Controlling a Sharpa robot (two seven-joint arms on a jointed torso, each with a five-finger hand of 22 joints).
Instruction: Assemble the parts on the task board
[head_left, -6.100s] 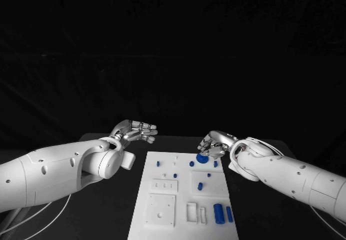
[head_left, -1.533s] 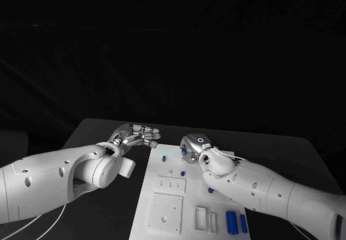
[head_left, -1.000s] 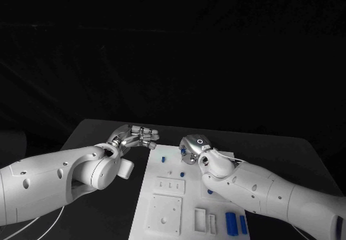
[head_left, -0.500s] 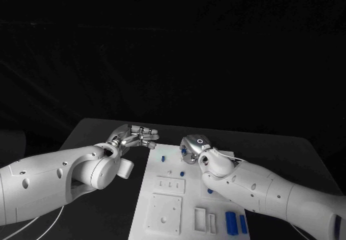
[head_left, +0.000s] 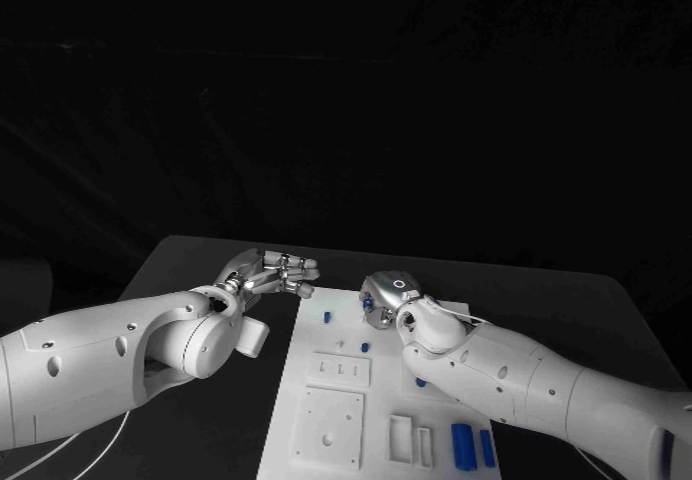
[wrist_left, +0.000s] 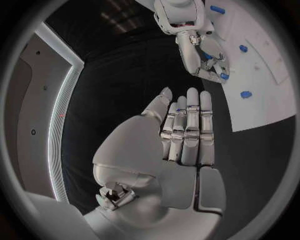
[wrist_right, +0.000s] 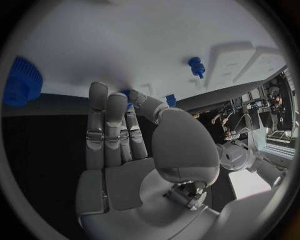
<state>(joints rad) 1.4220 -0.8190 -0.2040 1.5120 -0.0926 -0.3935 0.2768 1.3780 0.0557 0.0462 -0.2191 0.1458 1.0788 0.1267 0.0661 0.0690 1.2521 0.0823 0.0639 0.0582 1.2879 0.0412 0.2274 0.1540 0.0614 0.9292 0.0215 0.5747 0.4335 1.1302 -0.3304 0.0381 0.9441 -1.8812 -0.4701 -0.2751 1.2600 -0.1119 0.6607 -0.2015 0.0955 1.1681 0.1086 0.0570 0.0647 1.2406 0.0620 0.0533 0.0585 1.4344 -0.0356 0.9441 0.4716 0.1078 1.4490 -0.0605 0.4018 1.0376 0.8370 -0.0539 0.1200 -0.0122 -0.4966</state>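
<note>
Left hand observed over the black table, just off the far corner of the task board, fingers held straight and close together, nothing in its grasp. Right hand observed over the board's far end, fingers extended down to the white surface; a small blue part seen at the fingertips, contact or grasp not determinable. Ribbed blue round part noted on the board beside that hand, apart from it. Blue peg noted further along the board, beyond the thumb. Two blue cylinders noted at the board's near end, well short of the right hand, beside the forearm.
</note>
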